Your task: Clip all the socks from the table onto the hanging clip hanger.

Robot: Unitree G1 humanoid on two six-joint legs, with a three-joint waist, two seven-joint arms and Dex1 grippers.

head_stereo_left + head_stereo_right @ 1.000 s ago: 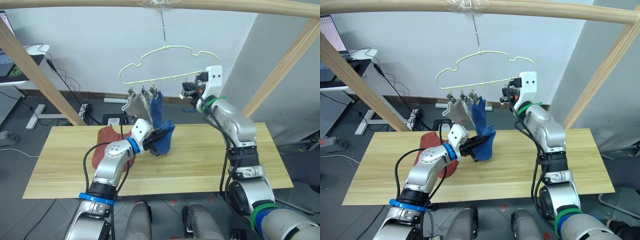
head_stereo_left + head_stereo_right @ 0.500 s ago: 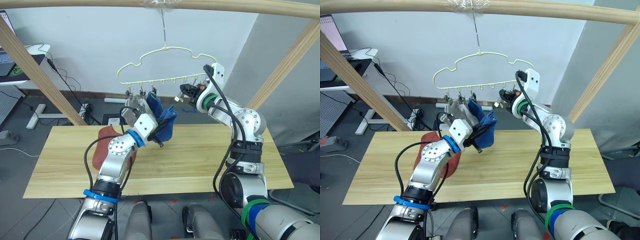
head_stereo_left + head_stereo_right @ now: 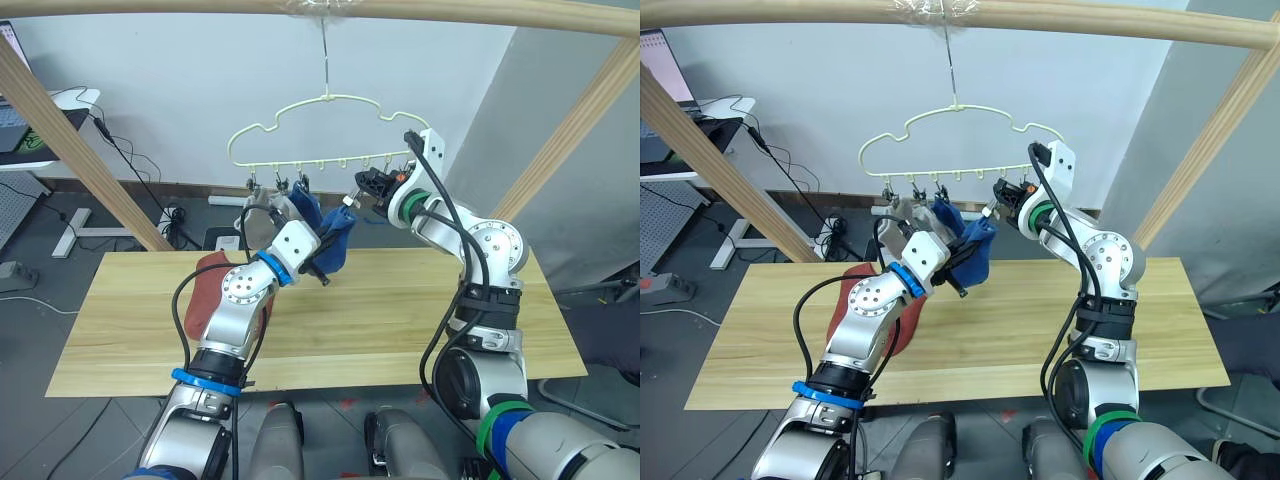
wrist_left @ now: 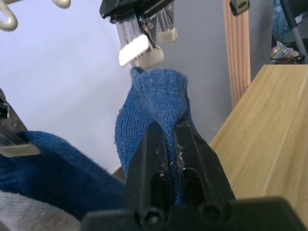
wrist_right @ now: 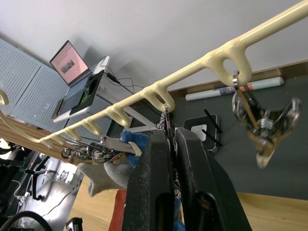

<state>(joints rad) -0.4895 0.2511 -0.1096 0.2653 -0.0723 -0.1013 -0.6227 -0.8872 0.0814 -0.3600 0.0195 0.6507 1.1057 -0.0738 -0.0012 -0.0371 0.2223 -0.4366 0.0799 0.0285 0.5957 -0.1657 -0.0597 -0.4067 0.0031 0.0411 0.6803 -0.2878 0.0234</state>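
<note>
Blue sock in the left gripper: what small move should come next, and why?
Probably raise the left gripper a little, feeding the blue sock into the clip. The sock's tip sits just under the clip's pale pads, not yet between them, while the right gripper pinches that clip on the hanger.

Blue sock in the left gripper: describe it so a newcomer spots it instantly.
Under the wooden pole frame hangs a pale-yellow clip hanger above the table. The left gripper holds this blue sock up just below the hanger's row of clips, near the right gripper. Unlike the blue sock and grey sock already clipped, and the rust-red sock on the table, it hangs from no clip.
</note>
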